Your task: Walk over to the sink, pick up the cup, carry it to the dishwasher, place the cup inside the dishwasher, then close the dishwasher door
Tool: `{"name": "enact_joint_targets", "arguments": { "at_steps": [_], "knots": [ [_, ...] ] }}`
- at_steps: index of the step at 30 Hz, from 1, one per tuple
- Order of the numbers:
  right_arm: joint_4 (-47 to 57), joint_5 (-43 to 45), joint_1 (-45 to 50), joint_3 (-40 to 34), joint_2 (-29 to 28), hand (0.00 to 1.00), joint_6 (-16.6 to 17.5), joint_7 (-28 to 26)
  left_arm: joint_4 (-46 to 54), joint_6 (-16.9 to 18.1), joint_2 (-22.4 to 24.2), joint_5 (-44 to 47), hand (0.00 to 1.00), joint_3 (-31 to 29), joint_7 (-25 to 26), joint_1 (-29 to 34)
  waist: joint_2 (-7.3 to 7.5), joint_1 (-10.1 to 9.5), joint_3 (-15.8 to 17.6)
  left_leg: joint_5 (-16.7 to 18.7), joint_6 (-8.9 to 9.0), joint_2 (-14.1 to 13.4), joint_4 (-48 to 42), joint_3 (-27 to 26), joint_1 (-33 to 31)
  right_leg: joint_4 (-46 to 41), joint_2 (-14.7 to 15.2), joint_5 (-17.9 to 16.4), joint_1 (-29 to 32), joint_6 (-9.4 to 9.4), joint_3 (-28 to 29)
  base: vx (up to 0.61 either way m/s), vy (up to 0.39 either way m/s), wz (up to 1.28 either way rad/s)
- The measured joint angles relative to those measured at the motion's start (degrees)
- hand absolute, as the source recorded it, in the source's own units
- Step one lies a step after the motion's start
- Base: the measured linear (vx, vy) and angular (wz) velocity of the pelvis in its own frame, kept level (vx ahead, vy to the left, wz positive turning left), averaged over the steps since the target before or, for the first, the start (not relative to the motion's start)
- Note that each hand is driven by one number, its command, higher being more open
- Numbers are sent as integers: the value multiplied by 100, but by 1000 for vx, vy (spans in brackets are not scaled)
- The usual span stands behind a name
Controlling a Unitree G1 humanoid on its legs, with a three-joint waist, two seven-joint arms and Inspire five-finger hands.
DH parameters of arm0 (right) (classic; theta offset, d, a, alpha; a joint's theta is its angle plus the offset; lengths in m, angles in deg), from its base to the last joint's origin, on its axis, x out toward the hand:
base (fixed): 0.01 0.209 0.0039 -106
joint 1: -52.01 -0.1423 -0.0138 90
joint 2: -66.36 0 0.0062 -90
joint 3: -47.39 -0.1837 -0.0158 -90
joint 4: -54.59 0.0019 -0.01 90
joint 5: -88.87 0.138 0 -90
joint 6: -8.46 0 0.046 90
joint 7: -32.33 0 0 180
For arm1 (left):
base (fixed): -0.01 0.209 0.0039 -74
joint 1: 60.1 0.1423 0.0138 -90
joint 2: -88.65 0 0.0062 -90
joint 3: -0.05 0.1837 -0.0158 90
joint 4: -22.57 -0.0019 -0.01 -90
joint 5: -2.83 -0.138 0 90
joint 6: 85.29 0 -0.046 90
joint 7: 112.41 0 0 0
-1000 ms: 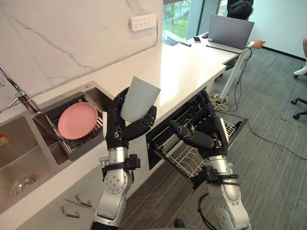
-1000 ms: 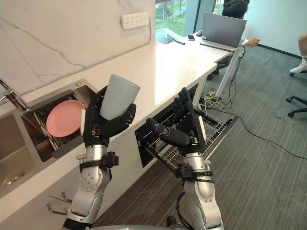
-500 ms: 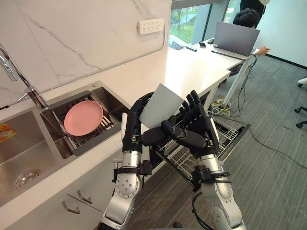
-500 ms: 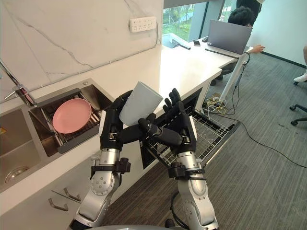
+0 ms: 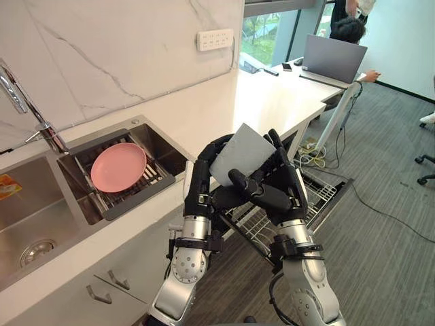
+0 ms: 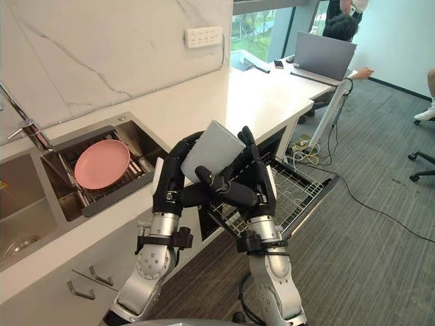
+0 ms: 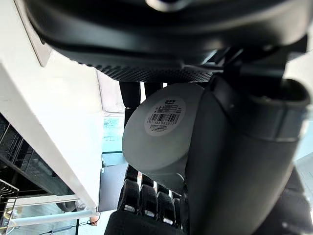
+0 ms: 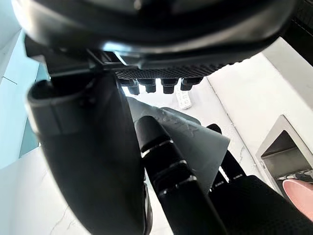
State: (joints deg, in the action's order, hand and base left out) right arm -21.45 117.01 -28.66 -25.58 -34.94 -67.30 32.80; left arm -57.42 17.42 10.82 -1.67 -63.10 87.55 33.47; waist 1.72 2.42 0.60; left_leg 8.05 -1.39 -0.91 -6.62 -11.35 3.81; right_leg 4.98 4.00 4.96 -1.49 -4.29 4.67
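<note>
My left hand (image 5: 200, 191) is shut on a pale grey cup (image 5: 242, 152), which it holds tilted above the counter's front edge. The cup's base, with a barcode sticker, shows in the left wrist view (image 7: 161, 131). My right hand (image 5: 284, 193) stands close against the cup's right side, fingers straight up behind it and thumb stretched across the left hand's fingers; it is open. In the right wrist view the left hand's fingers wrap the cup (image 8: 196, 138). Below both hands the dishwasher (image 5: 323, 191) is open, its wire rack pulled out.
A pink plate (image 5: 118, 167) lies in a drain rack in the sink (image 5: 27, 216) to the left, beside a tap (image 5: 19, 95). The white counter (image 5: 272, 102) runs back to a laptop (image 5: 333, 58) and a seated person. Cables cross the carpet on the right.
The left hand has carried the cup to the right, up against the right hand. The right thumb now lies across the left hand's fingers. The camera shifted during the first half second.
</note>
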Motion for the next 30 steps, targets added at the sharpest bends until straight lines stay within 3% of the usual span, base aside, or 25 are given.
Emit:
{"name": "enact_joint_targets", "arguments": {
  "at_steps": [1, 2, 23, 24, 30],
  "knots": [
    [0, 4, 0, 3, -2, 100, 0, 6, -2, 0, 0, 0, 0, 12, 2, 0, 1, 0, 0, -2, 1, 1, 0, 0, -4, 0, 1, 2, 5, 2, 0, -40, -31, 0],
    [0, 80, -2, 5, -1, 0, 1, 9, -2, 0, -1, -1, 0, 23, 2, -2, 0, 0, -2, -6, 1, 2, 0, 0, -11, 2, 2, 5, 14, 5, 0, -31, -22, 0],
    [-213, 394, -210, -100, 63, 0, 28, 244, -58, 55, -86, -116, 0, 129, 22, -4, 6, -2, -9, -18, -1, 5, 19, 0, -29, 12, 0, 11, 38, 7, 1, -1, -1, 0],
    [-213, 394, -211, -101, 62, 0, 28, 244, -58, 56, -86, -117, 100, 128, 23, -4, 6, -1, -10, -19, -1, 5, 19, 0, -29, 10, 0, 12, 38, 7, 2, 0, 0, 0],
    [-209, 384, -216, -157, 33, 0, 28, 244, -58, 75, -100, -125, 100, 150, 17, -1, 7, -3, -13, -28, 2, 6, 26, 0, -29, 10, 0, 19, 40, 7, 2, 0, 0, 0]
  ]
}}
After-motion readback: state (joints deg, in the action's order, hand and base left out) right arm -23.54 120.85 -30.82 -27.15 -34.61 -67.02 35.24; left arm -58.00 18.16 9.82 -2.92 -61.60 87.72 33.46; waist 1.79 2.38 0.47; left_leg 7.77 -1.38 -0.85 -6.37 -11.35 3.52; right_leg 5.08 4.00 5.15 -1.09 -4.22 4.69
